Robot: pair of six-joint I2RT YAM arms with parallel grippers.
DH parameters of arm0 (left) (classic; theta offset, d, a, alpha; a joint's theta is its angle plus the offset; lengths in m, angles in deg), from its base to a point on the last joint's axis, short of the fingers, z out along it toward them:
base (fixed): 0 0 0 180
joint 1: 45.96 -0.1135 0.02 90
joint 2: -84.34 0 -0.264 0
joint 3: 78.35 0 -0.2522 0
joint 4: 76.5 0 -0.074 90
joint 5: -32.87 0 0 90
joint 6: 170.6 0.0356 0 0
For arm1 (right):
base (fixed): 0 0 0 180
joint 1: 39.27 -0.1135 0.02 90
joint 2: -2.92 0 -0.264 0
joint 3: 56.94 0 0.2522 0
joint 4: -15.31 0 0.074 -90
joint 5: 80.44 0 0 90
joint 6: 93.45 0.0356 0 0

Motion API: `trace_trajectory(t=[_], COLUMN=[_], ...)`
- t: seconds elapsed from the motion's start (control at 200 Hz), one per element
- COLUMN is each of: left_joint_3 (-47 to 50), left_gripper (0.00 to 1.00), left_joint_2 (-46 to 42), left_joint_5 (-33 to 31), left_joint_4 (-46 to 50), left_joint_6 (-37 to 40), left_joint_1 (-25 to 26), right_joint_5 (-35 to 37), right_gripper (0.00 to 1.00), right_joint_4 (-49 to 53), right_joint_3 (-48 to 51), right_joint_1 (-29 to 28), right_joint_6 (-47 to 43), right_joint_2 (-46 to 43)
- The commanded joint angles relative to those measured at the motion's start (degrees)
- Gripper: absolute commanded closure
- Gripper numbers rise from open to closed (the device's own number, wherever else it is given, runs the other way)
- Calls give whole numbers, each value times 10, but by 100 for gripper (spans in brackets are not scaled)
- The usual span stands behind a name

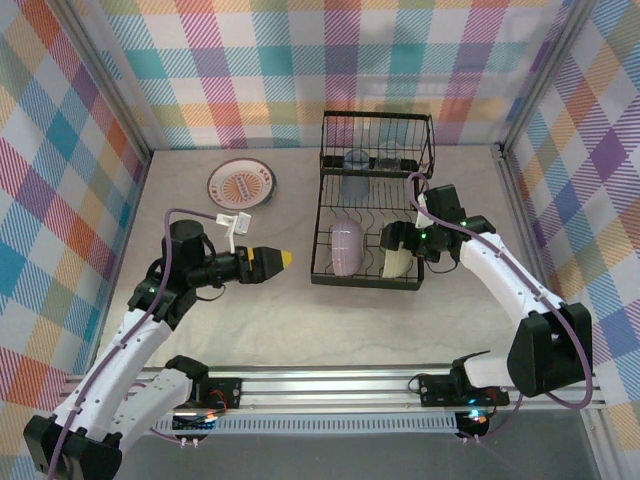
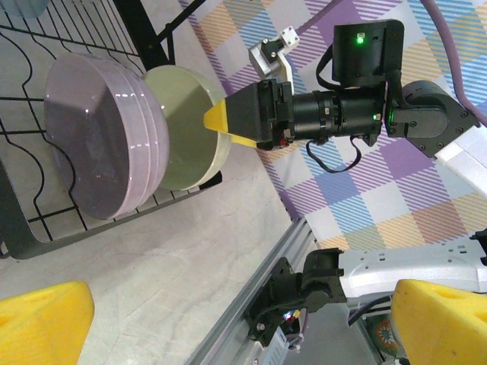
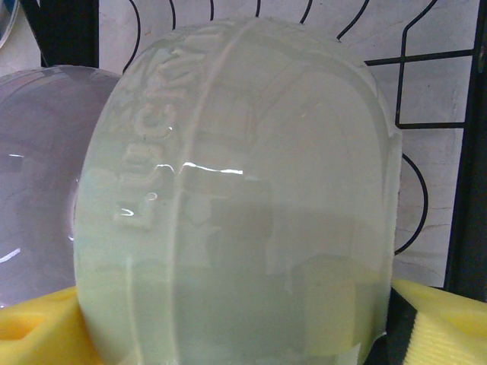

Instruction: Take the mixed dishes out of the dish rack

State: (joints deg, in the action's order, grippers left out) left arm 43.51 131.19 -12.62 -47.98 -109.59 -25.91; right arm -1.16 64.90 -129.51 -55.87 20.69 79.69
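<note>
Two bowls stood on edge in the rack's (image 1: 365,283) lower tray, side by side but not touching: one lavender bowl (image 1: 346,247) on the left and one green bowl (image 1: 398,263) on the right. One sunburst plate (image 1: 241,183) lay flat on the counter (image 1: 300,330), well apart from the rack, near the back wall. In the raised upper basket (image 1: 378,115) stood bluish glassware (image 1: 356,160); the top view showed two pieces.

The right end effector (image 2: 228,122) was at the green bowl. In its wrist view one yellow pad (image 3: 437,319) sat on each side of the bowl's lower wall, and from the left wrist one fingertip lay against the bowl's hollow face. Whether the pads were clenched on the bowl or only straddling it could not be told.

The left end effector (image 1: 283,259) hung over bare counter left of the rack, released and holding nothing, its two pads (image 2: 42,323) wide apart.
</note>
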Motion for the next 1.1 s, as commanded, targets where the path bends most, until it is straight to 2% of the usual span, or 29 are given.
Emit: trace_trajectory(t=[0.0, 0.6, 0.7, 0.96, 1.095], left_joint_3=[10, 15, 15, 16, 16], left_gripper=[0, 0, 0, 0, 0], left_joint_2=[-10, -11, -10, -10, -10], left_joint_5=[10, 9, 8, 8, 6], left_joint_4=[-16, -24, -25, -25, -25], left_joint_6=[-5, -13, -14, -15, -16], left_joint_1=[-8, -20, -21, -24, -26], right_joint_5=[-2, 16, 30, 83, 96], right_gripper=[21, 50, 54, 71, 76], right_joint_4=[7, -4, 3, 15, 20], right_joint_3=[-12, -11, -16, -27, -32], right_joint_1=[-7, -18, -22, -29, -29], right_joint_6=[1, -3, -6, -3, -2], right_joint_2=[11, 16, 13, -13, -20])
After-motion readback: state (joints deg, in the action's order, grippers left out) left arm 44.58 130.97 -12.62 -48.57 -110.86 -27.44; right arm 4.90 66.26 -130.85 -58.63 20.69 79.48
